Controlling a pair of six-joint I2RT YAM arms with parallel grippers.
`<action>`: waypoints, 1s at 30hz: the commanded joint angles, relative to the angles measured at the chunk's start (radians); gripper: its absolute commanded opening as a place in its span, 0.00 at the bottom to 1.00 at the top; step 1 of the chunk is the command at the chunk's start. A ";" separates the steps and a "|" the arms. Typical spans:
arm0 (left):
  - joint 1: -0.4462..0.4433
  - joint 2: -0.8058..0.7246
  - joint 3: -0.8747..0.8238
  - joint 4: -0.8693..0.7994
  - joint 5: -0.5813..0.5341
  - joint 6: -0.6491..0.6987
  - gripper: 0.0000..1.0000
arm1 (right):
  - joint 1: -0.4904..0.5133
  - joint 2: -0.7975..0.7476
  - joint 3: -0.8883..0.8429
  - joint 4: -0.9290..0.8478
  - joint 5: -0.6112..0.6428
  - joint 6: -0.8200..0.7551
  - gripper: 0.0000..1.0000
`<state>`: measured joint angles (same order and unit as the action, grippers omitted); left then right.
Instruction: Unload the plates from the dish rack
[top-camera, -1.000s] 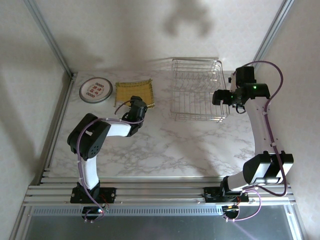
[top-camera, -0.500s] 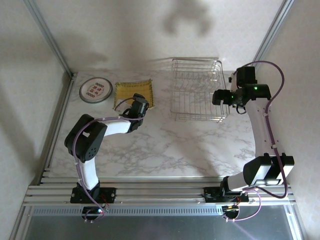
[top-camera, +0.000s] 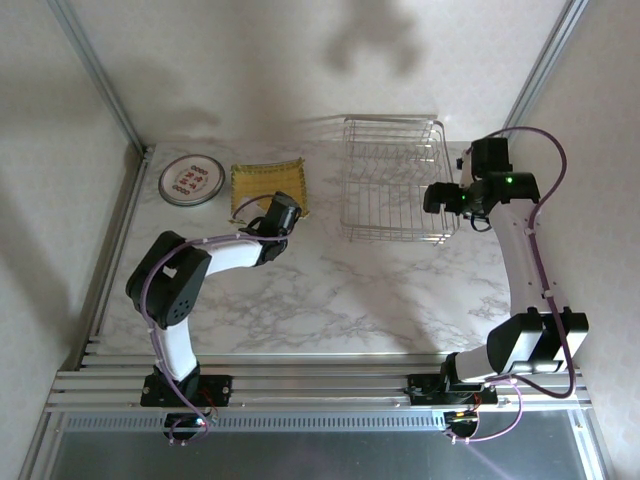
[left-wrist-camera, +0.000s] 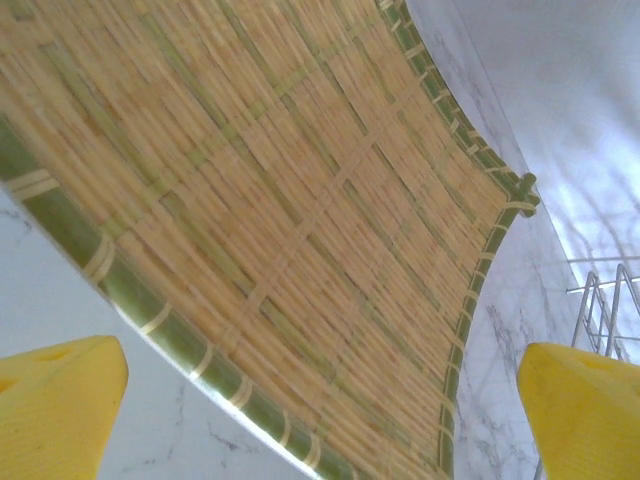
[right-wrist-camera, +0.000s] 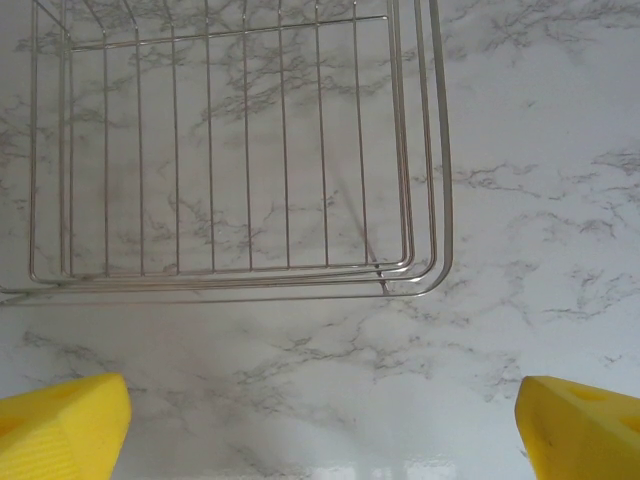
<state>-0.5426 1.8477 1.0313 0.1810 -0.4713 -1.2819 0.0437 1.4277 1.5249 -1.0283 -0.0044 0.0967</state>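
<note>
- The yellow plate (top-camera: 262, 180) lies flat on the table (top-camera: 350, 290) next to the round plate (top-camera: 190, 180), both well apart from the dish rack (top-camera: 390, 237). I think this is the spot for unloaded plates.
- The left gripper (left-wrist-camera: 320, 420) hangs wide open at the yellow plate's edge, holding nothing.
- The right gripper (right-wrist-camera: 320, 430) is wide open too, beside a rack corner.
- The rack looks bare, but its thin wires make that hard to tell.

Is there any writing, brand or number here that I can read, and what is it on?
None can be read.
The small round white plate with the dark rim carries red marks, too small to tell whether they are letters.
</note>
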 joint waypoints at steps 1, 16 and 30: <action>-0.014 -0.046 -0.028 -0.030 0.009 0.022 1.00 | 0.005 -0.040 -0.002 0.003 -0.011 0.009 0.99; -0.115 -0.397 -0.162 -0.061 -0.025 0.330 1.00 | 0.005 -0.149 -0.088 0.098 -0.036 0.005 0.99; -0.092 -1.206 -0.733 0.356 -0.289 1.173 1.00 | 0.043 -0.938 -1.170 1.072 -0.028 0.017 0.99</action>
<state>-0.6693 0.7124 0.4133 0.4232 -0.6331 -0.3237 0.0765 0.5941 0.5327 -0.2928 -0.0753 0.0975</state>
